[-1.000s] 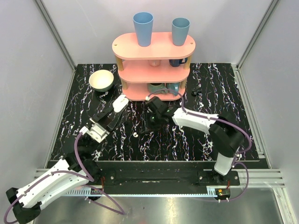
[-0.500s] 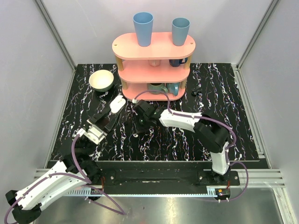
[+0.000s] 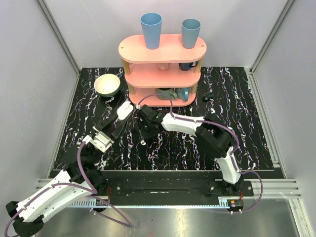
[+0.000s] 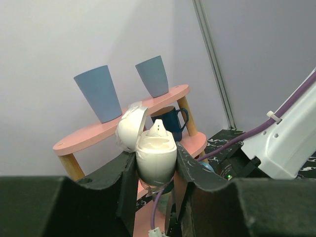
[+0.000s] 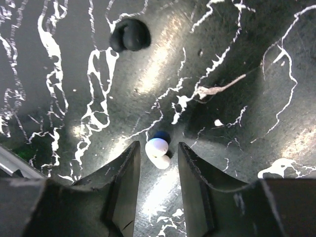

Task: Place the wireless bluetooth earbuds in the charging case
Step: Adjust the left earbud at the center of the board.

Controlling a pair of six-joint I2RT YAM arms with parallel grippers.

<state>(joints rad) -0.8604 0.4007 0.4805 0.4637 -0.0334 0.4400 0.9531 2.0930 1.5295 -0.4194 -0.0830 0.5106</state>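
Observation:
My left gripper (image 4: 155,163) is shut on the white charging case (image 4: 155,155) and holds it upright above the table, lid (image 4: 129,129) hinged open to the left. One white earbud (image 4: 158,128) sticks up from the case's far slot. In the top view the case (image 3: 125,110) is at the tip of the left gripper (image 3: 118,120). The other earbud (image 5: 158,152) lies on the black marbled table between the open fingers of my right gripper (image 5: 158,148), touching neither. In the top view this earbud (image 3: 142,142) lies just below the right gripper (image 3: 144,132).
A pink three-tier shelf (image 3: 163,64) stands at the back with two blue cups (image 3: 151,30) on top and mugs on its lower tiers. A cream bowl (image 3: 107,85) is to its left. A small black lump (image 5: 130,35) lies on the table beyond the earbud.
My right gripper has swung left and come down over the loose earbud. My left gripper drew back slightly with the case, then held still.

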